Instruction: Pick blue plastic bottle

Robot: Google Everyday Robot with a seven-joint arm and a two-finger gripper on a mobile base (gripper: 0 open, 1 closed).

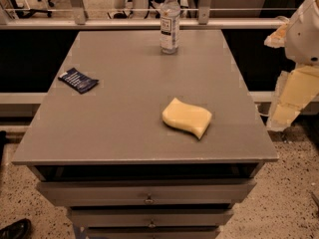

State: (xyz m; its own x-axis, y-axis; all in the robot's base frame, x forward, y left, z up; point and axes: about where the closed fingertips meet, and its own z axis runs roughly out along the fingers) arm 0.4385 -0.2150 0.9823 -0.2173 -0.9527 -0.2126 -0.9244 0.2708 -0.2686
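Note:
The blue plastic bottle (170, 23) is a small clear bottle with a white cap and a white label. It stands upright near the far edge of the grey table (124, 128), a little right of centre. My gripper (284, 111) hangs off the table's right side, beyond its edge, with the white arm above it. It is far from the bottle and holds nothing that I can see.
A yellow sponge (187, 117) lies on the table's near right part. A flat dark-blue packet (78, 80) lies at the left. Drawers (147, 193) sit under the tabletop. A rail (139, 23) runs behind the table.

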